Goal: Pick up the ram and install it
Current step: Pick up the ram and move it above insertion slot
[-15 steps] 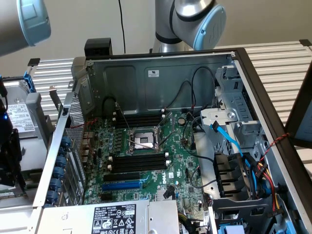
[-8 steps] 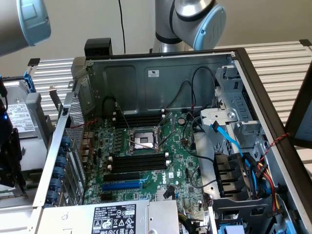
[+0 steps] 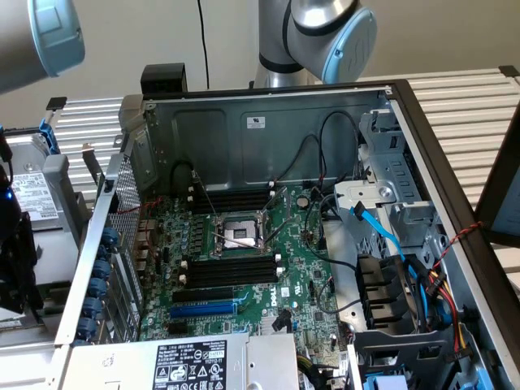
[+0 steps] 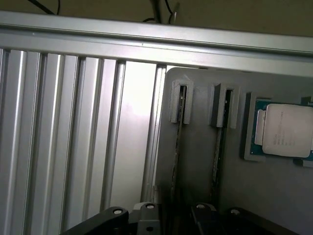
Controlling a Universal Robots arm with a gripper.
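In the wrist view a grey holder block (image 4: 195, 161) lies on ribbed aluminium. The ram (image 4: 177, 147) stands on edge in one of its narrow slots, showing as a thin dark strip. A second thin dark strip (image 4: 219, 156) stands in the neighbouring slot. My gripper (image 4: 173, 216) hovers over the first strip, open, one finger (image 4: 146, 213) on each side of its line and nothing between them. In the exterior view the open computer case holds the green motherboard (image 3: 268, 284) with long black memory slots (image 3: 231, 272).
A square silver-topped processor (image 4: 286, 137) sits in the holder beside the slots. Inside the case are an open processor socket (image 3: 240, 231), more black slots (image 3: 231, 199), blue cables (image 3: 382, 236) and a drive cage (image 3: 398, 187) at the exterior view's right. The arm's base (image 3: 313, 41) stands behind the case.
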